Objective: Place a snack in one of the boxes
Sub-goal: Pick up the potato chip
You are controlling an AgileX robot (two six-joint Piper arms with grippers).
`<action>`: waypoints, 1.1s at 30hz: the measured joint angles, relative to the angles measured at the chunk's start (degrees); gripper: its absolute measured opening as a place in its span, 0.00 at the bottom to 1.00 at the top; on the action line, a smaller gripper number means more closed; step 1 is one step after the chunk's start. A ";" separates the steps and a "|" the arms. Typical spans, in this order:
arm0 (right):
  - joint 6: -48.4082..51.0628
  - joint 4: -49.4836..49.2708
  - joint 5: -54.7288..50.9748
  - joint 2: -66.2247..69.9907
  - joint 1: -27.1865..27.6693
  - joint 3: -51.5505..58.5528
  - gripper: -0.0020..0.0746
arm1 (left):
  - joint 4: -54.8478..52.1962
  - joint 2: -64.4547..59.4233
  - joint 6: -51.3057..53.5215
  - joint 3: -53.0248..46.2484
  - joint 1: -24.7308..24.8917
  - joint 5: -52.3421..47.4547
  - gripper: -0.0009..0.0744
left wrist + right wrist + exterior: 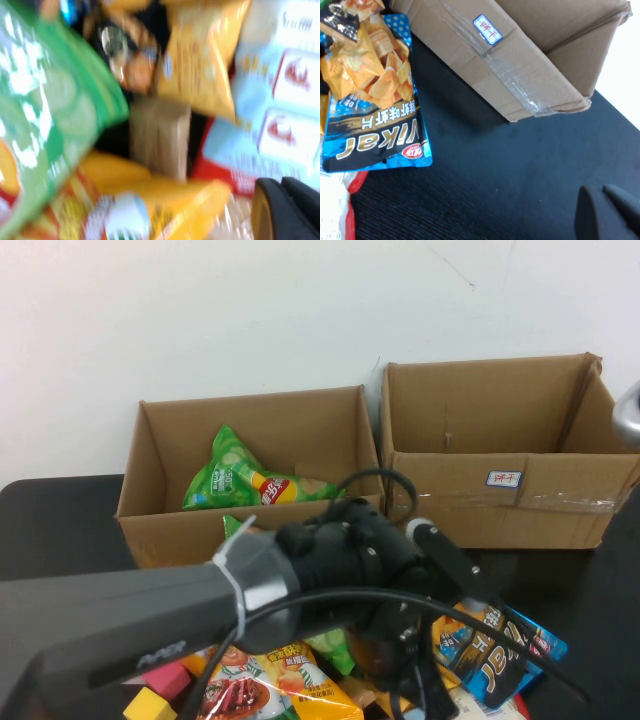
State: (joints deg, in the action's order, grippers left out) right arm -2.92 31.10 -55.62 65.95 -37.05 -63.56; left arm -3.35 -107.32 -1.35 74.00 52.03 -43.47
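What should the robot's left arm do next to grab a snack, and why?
Probably lower the left gripper a little further into the snack pile and close on one bag. It already hangs right over the pile, holding nothing visible. The left box holds one green chip bag. The right gripper waits near the right box.

The high camera looked down from the robot's side over the left arm (150, 605) toward two boxes (250, 475). The left wrist camera hung close above the snacks (200, 65). The right wrist camera faced the surface (495, 180), sharing the blue bag (370, 115) with the high view.
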 joint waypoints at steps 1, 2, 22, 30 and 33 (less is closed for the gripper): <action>-0.12 0.10 0.00 0.00 0.00 0.00 0.02 | -0.99 -0.25 -0.80 0.00 0.14 1.46 0.01; -0.57 0.10 0.00 0.00 0.00 0.00 0.02 | -2.50 -0.54 -2.55 0.00 0.14 3.09 0.01; -7.21 0.96 -2.42 0.00 0.00 0.00 0.02 | 1.76 -2.57 -7.26 0.00 -14.82 -10.11 0.75; -7.32 0.96 -2.39 0.00 0.00 0.00 0.02 | 2.09 -1.90 -8.78 -0.51 -15.55 -12.96 0.75; -7.32 0.96 -2.30 0.00 0.00 0.00 0.02 | 2.72 0.89 -9.68 -3.38 -15.55 -10.57 0.75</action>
State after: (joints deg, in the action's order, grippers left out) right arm -10.24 32.05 -57.92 65.95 -37.05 -63.56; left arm -0.63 -106.43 -11.03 70.62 36.48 -54.04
